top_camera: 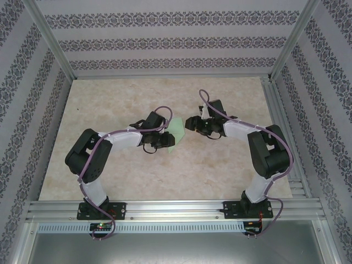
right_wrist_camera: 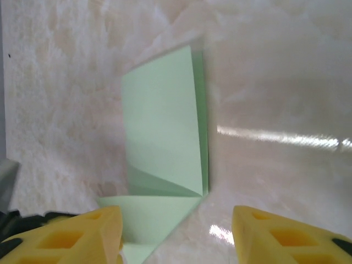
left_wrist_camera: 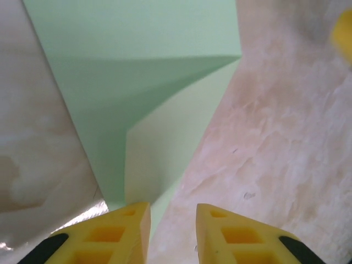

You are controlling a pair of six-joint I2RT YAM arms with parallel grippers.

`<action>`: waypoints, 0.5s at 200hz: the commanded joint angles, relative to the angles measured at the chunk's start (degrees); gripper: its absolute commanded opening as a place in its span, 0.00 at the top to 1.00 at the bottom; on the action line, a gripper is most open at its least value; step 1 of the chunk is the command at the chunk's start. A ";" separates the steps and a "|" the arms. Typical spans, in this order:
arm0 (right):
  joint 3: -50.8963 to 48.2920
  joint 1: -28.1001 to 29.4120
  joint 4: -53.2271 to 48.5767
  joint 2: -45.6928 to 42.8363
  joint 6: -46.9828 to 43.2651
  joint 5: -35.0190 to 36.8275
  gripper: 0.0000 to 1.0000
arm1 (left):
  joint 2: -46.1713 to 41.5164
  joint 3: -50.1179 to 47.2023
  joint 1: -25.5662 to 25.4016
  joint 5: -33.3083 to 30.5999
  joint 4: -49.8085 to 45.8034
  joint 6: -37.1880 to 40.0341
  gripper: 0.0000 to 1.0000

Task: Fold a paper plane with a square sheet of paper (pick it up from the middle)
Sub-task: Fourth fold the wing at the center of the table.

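Okay, top view: folded mint-green sheet of paper [top_camera: 177, 133] lies on the marbled table [top_camera: 110, 104], mid-table, between the left gripper [top_camera: 165, 138] and the right gripper [top_camera: 191, 123], both close to it.

Left wrist view: left gripper [left_wrist_camera: 173, 234] has its fingers slightly parted, nothing clamped. The sheet [left_wrist_camera: 132, 82] sits just ahead, diagonal folds visible, its narrow end reaching the gap.

Right wrist view: right gripper [right_wrist_camera: 176, 236] has its fingers wide apart and empty. The sheet [right_wrist_camera: 165, 137] lies ahead on the table, its near end between the fingertips.
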 commanded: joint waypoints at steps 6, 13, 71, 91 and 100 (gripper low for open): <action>-0.96 1.49 5.31 1.60 2.66 -3.64 0.44 | 0.24 2.29 -0.35 -4.90 1.97 0.43 0.71; -0.75 1.76 5.70 2.47 3.03 -4.18 0.44 | 0.72 2.49 -0.31 -5.46 2.21 0.29 0.71; 2.38 3.58 5.74 8.42 3.92 -6.71 0.48 | 3.03 2.08 0.43 -8.36 3.05 -0.96 0.75; 3.01 3.91 5.90 9.17 4.17 -7.29 0.51 | 3.50 1.98 0.55 -8.31 2.81 -0.97 0.76; 3.26 4.08 5.95 9.51 4.28 -7.59 0.52 | 3.74 1.93 0.67 -8.23 2.79 -1.04 0.76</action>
